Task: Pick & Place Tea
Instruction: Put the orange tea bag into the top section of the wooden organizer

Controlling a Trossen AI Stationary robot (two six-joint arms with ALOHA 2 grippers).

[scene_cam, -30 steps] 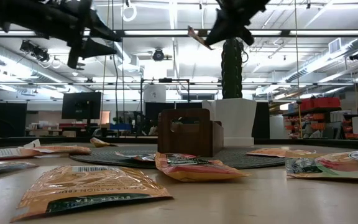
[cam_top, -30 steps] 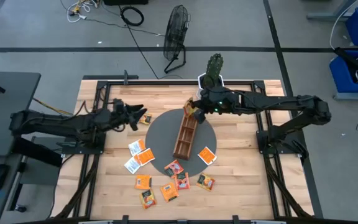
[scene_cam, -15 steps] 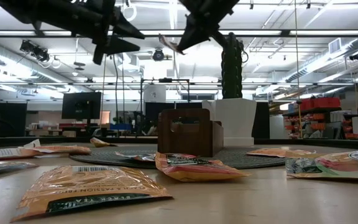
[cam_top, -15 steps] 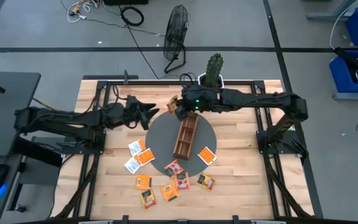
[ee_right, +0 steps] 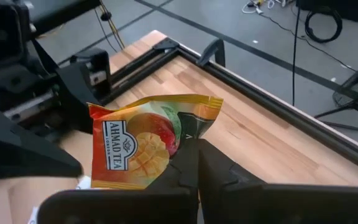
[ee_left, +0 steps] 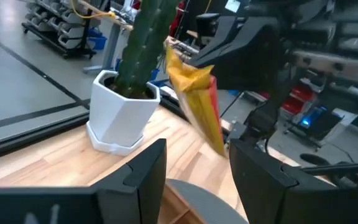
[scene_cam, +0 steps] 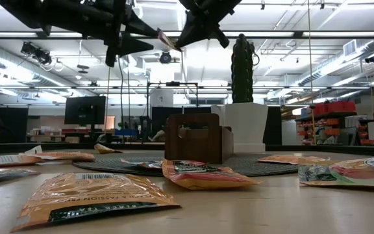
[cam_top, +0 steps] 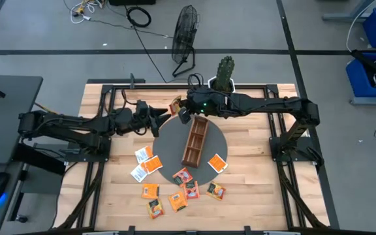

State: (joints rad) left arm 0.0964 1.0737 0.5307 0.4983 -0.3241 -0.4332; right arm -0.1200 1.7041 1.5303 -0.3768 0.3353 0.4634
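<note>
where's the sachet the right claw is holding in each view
High: held sachet at the grey mat's upper-left edge, between both claws.
Low: top centre, in the air.
Left wrist: centre, edge-on, right of the cactus.
Right wrist: centre.
Shared landmark: cactus, absent from the right wrist view.
</note>
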